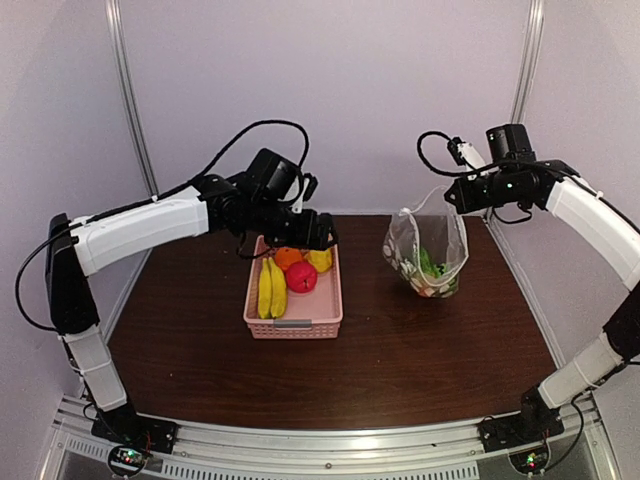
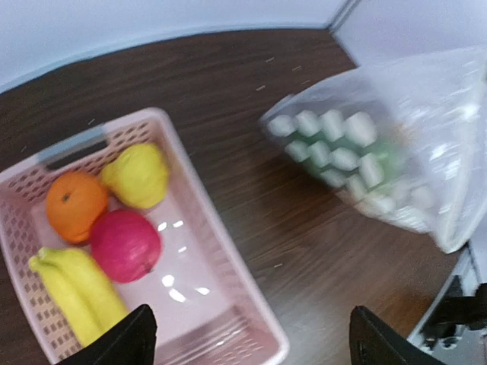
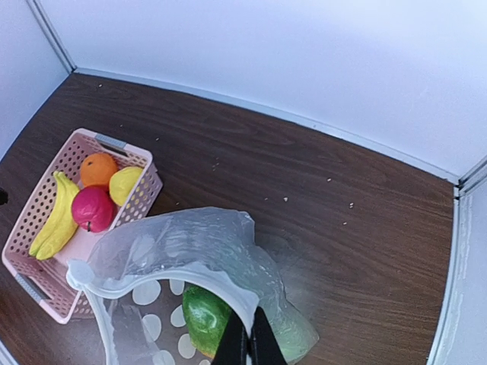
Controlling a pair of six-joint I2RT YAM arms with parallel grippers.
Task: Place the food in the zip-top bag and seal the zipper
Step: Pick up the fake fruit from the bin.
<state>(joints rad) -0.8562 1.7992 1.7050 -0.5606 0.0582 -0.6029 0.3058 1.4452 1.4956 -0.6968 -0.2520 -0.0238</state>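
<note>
My left gripper point(image 1: 318, 232) hangs over the far end of the pink basket point(image 1: 293, 328) and hides part of that rim from above. Its fingers are spread wide with nothing between them. The left wrist camera catches only the two dark fingertips point(image 2: 141, 334) at the bottom edge.

Four pieces of food lie in the basket: the banana point(image 1: 271, 288) along the left wall, the red ball point(image 1: 301, 277) beside it, and the orange point(image 1: 288, 258) and yellow piece point(image 1: 320, 260) behind, both partly under the gripper in the top view.

To the right, well apart from the basket on the brown table point(image 1: 400, 350), the zip-top bag point(image 1: 425, 245) hangs upright. In the left wrist view it is blurred and cut off at the right edge. A green piece point(image 3: 205, 315) sits inside; the other contents are too muddled behind the dots for me to name. The zipper point(image 3: 163, 272) curves open around the mouth.

My right gripper point(image 3: 247, 342) is pinched tight on that rim, only its fingertips in frame. The bag's bottom runs out of the right wrist view.
</note>
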